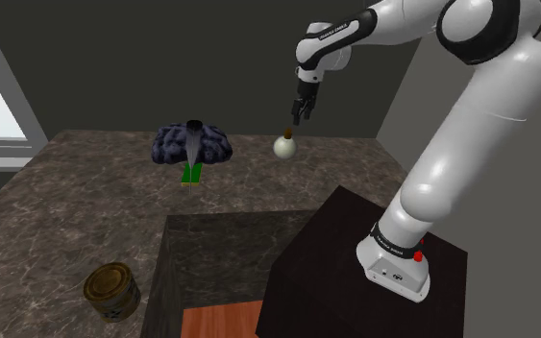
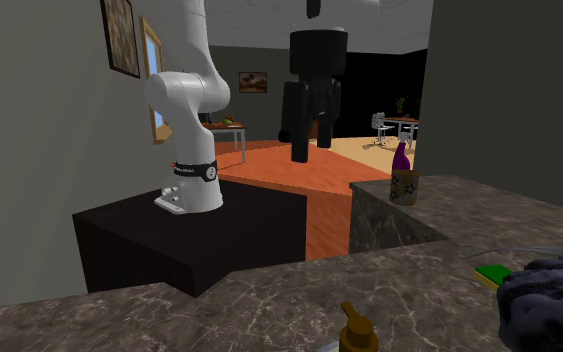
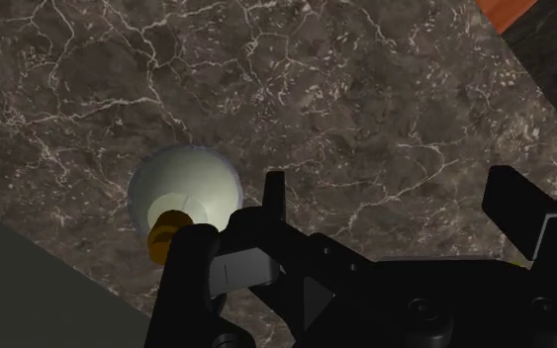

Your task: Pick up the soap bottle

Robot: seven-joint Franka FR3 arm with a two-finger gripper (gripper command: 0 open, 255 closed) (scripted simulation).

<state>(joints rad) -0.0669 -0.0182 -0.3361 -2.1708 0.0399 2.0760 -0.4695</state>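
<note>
Currently the soap bottle (image 1: 284,147) is standing upright on the dark marbled bench (image 1: 86,192), near its far edge and towards the far corner on the shoulder view's right. It is showing a round pale body with an amber pump on top. It is sitting on bare stone with nothing touching it, which is leaving room for an approach from above. The pincer (image 1: 300,117) is hanging over it, pointing down and apart from the pump, and this looks like a line-up before a descent rather than a grasp. Seen along the hand, the fingers (image 3: 275,203) are standing wide apart and holding nothing. The bottle is showing just outside them, beside one finger rather than between the two. So I am judging that the hand is needing a small sideways shift before any lowering, or a finger is risking striking the pump and tipping the bottle. Along the far edge a dark bluish lumpy thing (image 1: 192,144) is sitting with something green (image 1: 192,174) at its foot, well apart from the bottle. A yellowish can (image 1: 112,291) is resting near the bench's near edge, clear of the work.
</note>
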